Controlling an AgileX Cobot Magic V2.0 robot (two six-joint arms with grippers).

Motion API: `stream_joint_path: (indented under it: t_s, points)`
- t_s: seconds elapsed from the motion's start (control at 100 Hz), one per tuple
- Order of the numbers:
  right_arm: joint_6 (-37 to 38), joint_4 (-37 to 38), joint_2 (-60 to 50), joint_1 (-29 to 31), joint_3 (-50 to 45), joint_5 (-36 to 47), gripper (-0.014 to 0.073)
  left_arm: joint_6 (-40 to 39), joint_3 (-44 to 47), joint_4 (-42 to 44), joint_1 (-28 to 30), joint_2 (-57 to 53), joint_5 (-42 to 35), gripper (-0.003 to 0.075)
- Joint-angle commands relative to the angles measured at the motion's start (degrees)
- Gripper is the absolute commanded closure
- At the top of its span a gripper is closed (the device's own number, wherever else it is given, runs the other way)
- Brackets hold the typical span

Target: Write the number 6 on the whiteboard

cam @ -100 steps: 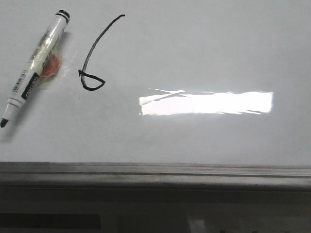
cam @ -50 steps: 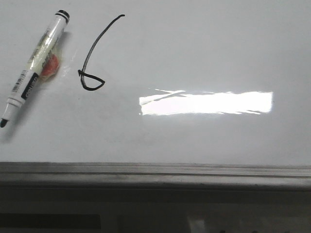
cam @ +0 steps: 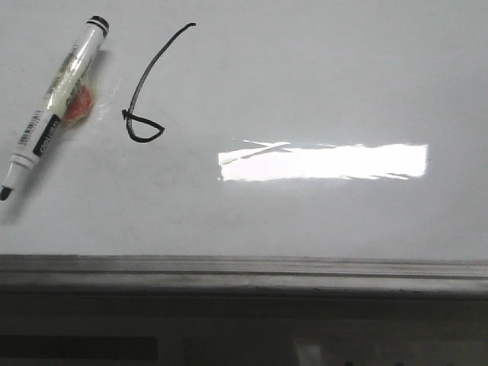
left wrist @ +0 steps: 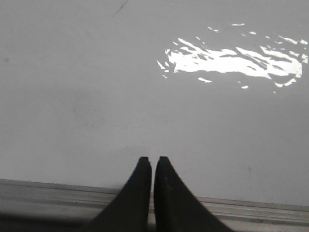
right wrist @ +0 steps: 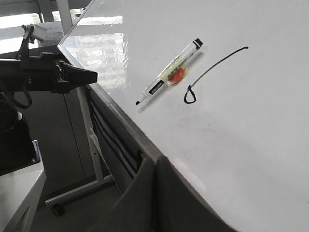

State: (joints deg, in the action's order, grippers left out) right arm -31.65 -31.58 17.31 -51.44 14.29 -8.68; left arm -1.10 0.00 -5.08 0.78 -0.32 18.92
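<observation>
Number 6 (cam: 143, 91) on whiteboard (cam: 305, 91); marker (cam: 53, 107) lying beside

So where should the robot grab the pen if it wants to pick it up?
Probably the middle of the barrel, from straight above. The pen lies flat and slanted on the whiteboard, left of the 6, so the fingers should close across its thin width. Best to stay off the bare tip at its near end; the ink could smear.
</observation>
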Motion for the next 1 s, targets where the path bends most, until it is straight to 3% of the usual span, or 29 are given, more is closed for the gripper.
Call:
stream_joint_path:
  t_s: [0.0, 0.78, 0.9, 0.99]
  points:
    - [-0.4, -0.4, 0.3, 0.3, 1.5, 3.5, 0.0657, -0.8, 1.3, -0.1, 0.0, -1.6, -2.8, 0.0741]
    - [-0.4, -0.4, 0.3, 0.7, 0.8, 4.6, 0.0657, -0.8, 1.3, -0.1, -0.1, -1.6, -2.8, 0.0741]
    - [-0.2, 6.4, 0.4, 4.3, -1.5, 8.2, 0.0657, -0.8, 1.3, -0.1, -0.1, -1.6, -2.8, 0.0741]
    - [4.2, 10.7, 0.4, 9.5, -3.2, 9.9, 0.0657, -0.8, 1.3, -0.1, -0.1, -1.6, -2.8, 0.0741]
